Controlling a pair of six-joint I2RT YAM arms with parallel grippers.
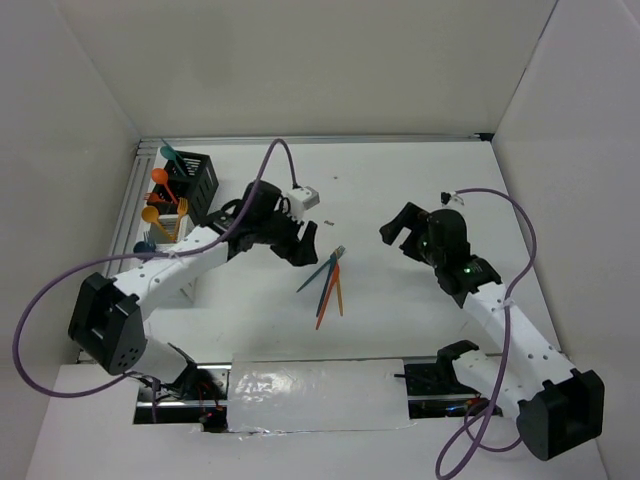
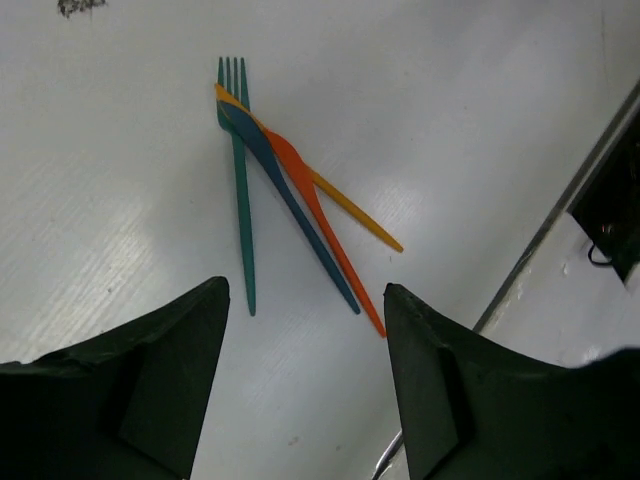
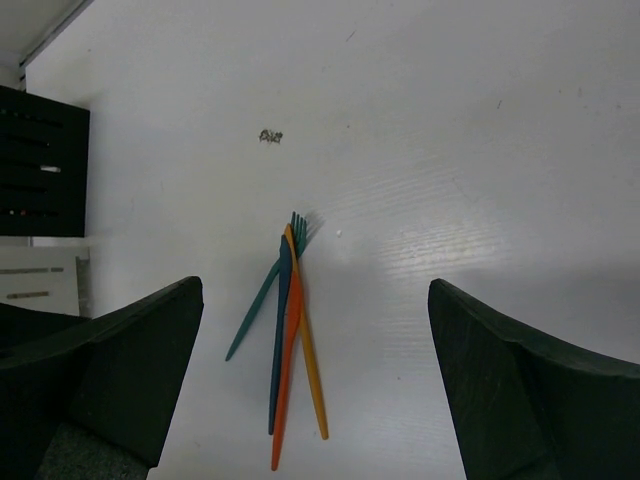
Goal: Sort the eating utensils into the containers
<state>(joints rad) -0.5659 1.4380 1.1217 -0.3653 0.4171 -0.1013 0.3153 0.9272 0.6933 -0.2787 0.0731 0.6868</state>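
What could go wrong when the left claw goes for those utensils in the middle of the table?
The teal fork, dark blue utensil, orange utensil and yellow utensil cross at their heads, so the open left claw may lift several or scatter the rest. They lie flat and thin on the table, so the claw might slip off.

Loose utensils lie bunched on the table, right of the caddies.

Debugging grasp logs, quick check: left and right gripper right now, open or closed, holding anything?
Left gripper: open, holding nothing.
Right gripper: open, holding nothing.
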